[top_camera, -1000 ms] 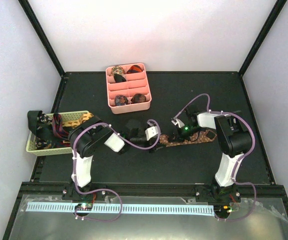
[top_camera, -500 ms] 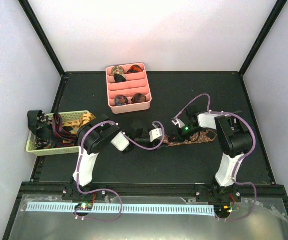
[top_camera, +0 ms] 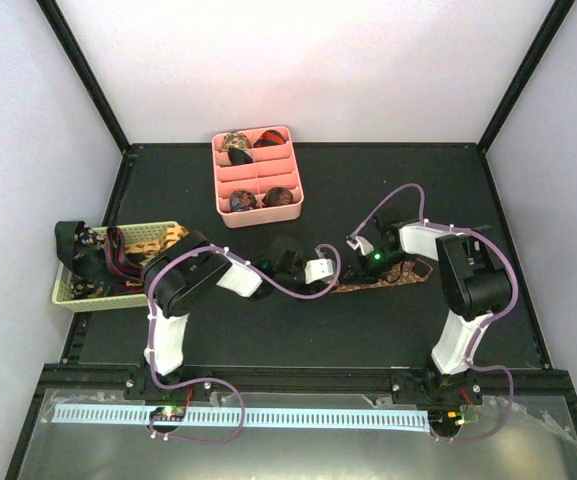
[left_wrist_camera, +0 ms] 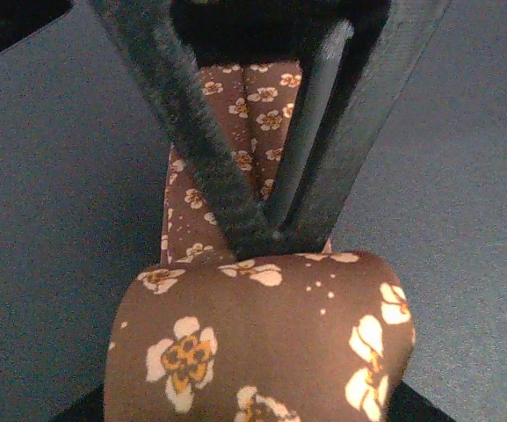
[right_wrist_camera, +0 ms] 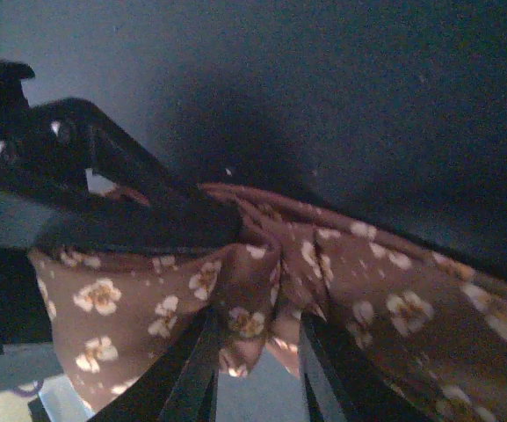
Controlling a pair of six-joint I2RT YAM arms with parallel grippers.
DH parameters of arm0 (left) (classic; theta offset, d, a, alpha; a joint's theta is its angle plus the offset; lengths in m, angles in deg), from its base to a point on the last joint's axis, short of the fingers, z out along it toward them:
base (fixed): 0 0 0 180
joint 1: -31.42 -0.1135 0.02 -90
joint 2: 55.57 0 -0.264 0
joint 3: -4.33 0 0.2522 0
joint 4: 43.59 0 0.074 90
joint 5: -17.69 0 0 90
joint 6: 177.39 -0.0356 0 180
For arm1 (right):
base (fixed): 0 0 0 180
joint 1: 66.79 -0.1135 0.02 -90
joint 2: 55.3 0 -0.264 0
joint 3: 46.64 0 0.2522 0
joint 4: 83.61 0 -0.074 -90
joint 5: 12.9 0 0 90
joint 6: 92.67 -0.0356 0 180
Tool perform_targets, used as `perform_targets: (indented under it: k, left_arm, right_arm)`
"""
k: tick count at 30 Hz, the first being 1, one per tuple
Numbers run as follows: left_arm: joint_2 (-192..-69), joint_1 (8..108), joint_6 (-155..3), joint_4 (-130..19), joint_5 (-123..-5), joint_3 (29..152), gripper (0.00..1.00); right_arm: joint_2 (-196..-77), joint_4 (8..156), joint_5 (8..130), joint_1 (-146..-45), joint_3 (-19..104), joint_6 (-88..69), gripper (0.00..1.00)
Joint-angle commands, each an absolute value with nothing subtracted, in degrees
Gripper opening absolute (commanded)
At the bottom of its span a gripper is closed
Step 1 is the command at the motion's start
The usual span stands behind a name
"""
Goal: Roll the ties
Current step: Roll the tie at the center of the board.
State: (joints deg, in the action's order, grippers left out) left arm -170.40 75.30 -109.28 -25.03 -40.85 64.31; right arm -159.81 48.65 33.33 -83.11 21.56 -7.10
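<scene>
The brown floral tie (left_wrist_camera: 262, 352) looks soft and slippery, best held at its rolled end; the left gripper (left_wrist_camera: 269, 230) pinches it, the right gripper (right_wrist_camera: 260, 332) straddles bunched fabric, hold unclear.

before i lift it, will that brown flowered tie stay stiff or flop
Probably floppy: the brown flowered tie bunches and creases at the right gripper. Likely light, being thin cloth. Its rounded fold may fall open if released.
</scene>
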Motion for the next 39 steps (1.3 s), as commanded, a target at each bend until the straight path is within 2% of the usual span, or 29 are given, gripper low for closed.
perform_targets:
  k: [1,7,13,21,24,30,34,39]
  left_arm:
    - [-172.34,75.43,-112.59,-43.86,-47.61,64.78,0.31]
    - [-173.68,75.76,-113.71,-48.83,-48.71,66.72,0.30]
    - [-173.61,76.37,-114.36,-50.57,-50.19,67.17,0.29]
    - [-173.55,76.51,-114.13,-50.80,-50.21,67.35,0.30]
    - [-173.54,76.51,-114.11,-51.01,-50.09,67.36,0.30]
    - [-173.47,76.51,-114.33,-51.03,-49.55,67.42,0.30]
    - [-173.16,76.46,-113.75,-50.82,-48.68,67.66,0.36]
    - [-170.59,74.94,-110.21,-45.10,-43.95,68.31,0.64]
  right_arm:
    - [-158.23,40.08,37.16,-80.70,22.72,-1.60,0.28]
    - [-154.94,37.52,32.78,-79.81,23.32,-0.03,0.40]
    - [-153.09,42.99,26.91,-80.57,24.15,-7.37,0.54]
    - [-157.35,44.34,30.94,-83.46,25.13,-9.79,0.52]
    - [-158.99,45.04,32.94,-83.42,25.74,-9.87,0.39]
    - [-160.28,44.93,36.13,-83.37,26.06,-9.49,0.04]
    - [-160.07,43.87,36.79,-83.18,25.46,-8.36,0.02]
    - [-160.54,42.70,39.07,-81.79,23.89,-6.84,0.02]
